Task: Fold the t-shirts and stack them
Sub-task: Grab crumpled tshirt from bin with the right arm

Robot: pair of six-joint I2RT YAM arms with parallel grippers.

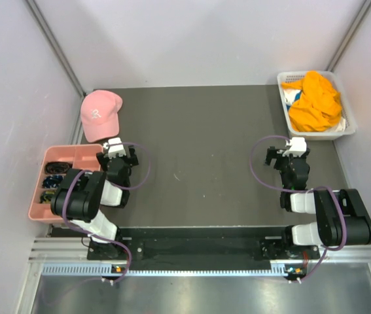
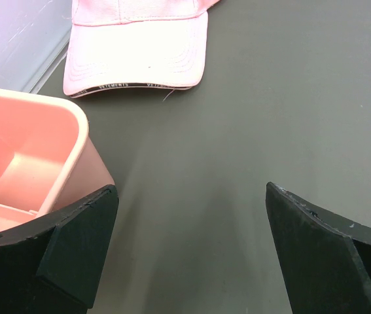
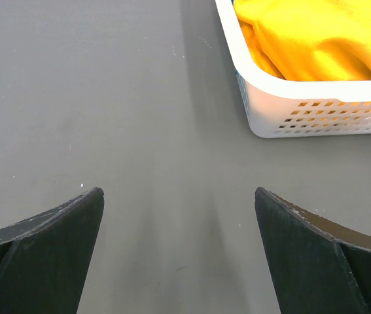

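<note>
The orange-yellow t-shirt [image 1: 314, 101] lies crumpled in a white basket [image 1: 283, 80] at the far right of the table, with bits of teal-blue cloth [image 1: 297, 97] and white cloth [image 1: 340, 124] showing beside it. In the right wrist view the orange-yellow t-shirt [image 3: 316, 39] fills the basket [image 3: 316, 108] at the upper right. My right gripper [image 1: 288, 152] [image 3: 178, 196] is open and empty over bare table, short of the basket. My left gripper [image 1: 119, 152] [image 2: 192, 196] is open and empty over bare table at the left.
A pink baseball cap [image 1: 99, 114] [image 2: 139, 46] lies at the far left. A pink divided tray [image 1: 41, 176] [image 2: 35, 150] with small dark items sits at the left edge beside my left arm. Grey walls close in the table on three sides.
</note>
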